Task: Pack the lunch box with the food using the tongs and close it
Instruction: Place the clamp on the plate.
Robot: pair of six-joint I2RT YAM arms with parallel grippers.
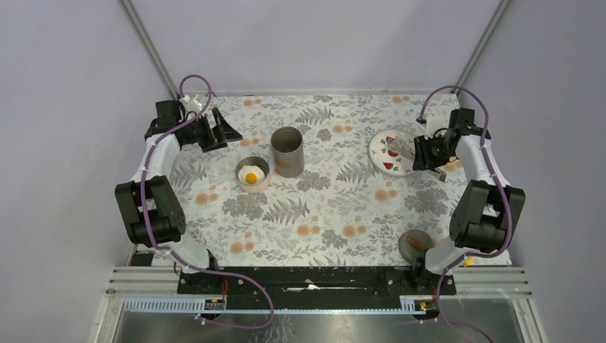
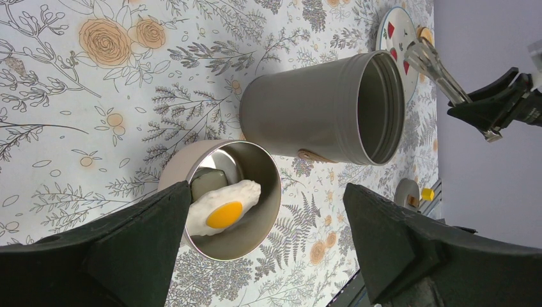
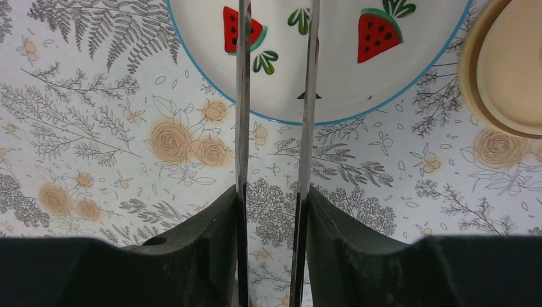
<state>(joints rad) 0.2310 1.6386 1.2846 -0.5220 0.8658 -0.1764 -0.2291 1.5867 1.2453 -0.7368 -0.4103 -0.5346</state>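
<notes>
The toy fried egg [image 1: 251,176] [image 2: 224,208] lies in a shallow round tin [image 1: 263,184] [image 2: 265,220] left of centre. Beside it stands the lunch box's tall grey canister [image 1: 287,151] [image 2: 307,112], open at the top. My left gripper [image 1: 220,133] [image 2: 267,192] hangs wide open with nothing in it, back-left of the tin. My right gripper [image 1: 423,151] [image 3: 273,198] is shut on the silver tongs [image 1: 404,147] [image 3: 241,96], whose two arms reach over the white plate [image 1: 377,146] [image 3: 332,89]. Red watermelon shapes [image 3: 380,29] show on the plate; whether they are loose pieces or print is unclear.
A beige round disc [image 3: 505,64] lies just beside the plate, at its right-hand edge. A grey lid with a brown tab [image 1: 416,243] [image 2: 406,192] rests near the right arm's base. Walls close in at the back and on both sides.
</notes>
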